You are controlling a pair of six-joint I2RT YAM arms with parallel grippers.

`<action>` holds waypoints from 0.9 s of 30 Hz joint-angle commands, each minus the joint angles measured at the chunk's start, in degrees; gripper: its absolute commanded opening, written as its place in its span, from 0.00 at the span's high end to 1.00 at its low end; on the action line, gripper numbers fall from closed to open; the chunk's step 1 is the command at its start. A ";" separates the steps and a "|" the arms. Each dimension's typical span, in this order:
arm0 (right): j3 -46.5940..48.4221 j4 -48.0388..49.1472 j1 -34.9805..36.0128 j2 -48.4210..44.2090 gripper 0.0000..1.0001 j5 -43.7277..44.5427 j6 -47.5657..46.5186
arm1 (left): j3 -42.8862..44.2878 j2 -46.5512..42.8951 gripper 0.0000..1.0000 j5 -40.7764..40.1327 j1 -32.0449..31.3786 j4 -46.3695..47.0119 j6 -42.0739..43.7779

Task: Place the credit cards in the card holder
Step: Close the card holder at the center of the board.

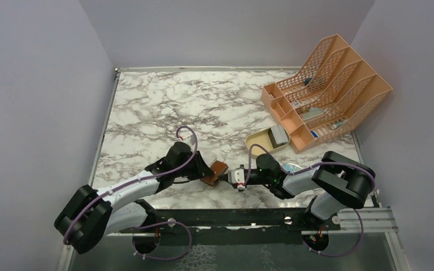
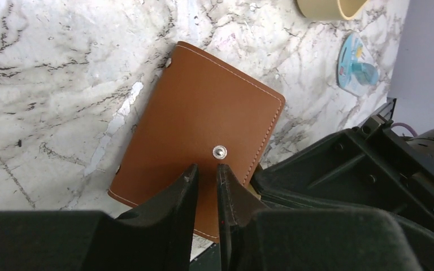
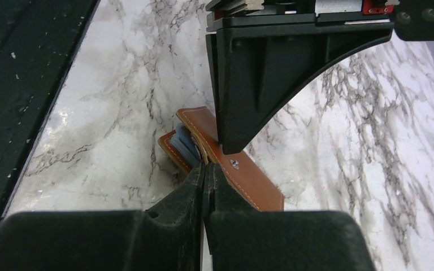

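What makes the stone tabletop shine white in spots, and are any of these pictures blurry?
Left wrist view: a white glare streak lies on the table beside the wallet, which is sharp. Right wrist view: the camera's own fingers loom dark and soft up close. Top view: even light, only faint shadows.

card holder [image 1: 219, 169] held up over counter [image 1: 192, 107], near front edge | packet [image 1: 291, 167] right of it | tray [image 1: 259, 142] behind-right | file rack [image 1: 367, 93] behind tray, far right corner
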 commanded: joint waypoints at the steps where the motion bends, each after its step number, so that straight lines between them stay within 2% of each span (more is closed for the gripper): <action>1: -2.23 11.96 0.32 2.15 0.99 0.98 2.96 | -1.20 3.01 0.79 -3.48 -1.88 3.13 0.57; 9: -1.58 13.91 0.32 5.03 0.99 2.67 5.99 | -2.70 7.07 0.79 -5.68 -4.09 6.61 0.40; 17: -2.31 13.15 0.32 2.57 0.99 4.92 8.74 | -3.53 9.12 0.79 -8.91 -4.45 6.68 1.63; 20: 3.04 0.89 0.29 0.85 0.89 7.49 14.86 | -3.83 10.27 0.80 -9.16 -4.58 7.20 1.48; 21: 6.07 -9.46 0.31 -2.95 0.76 8.15 24.64 | -3.99 9.91 0.80 -9.44 -4.76 7.49 0.87; 23: 5.80 -12.45 0.32 -5.75 0.67 11.37 31.64 | -3.94 9.26 0.80 -9.67 -4.84 7.48 0.84; 27: 7.25 -21.99 0.37 -10.05 0.65 16.89 43.55 | -3.78 7.83 0.80 -10.48 -4.94 6.46 0.76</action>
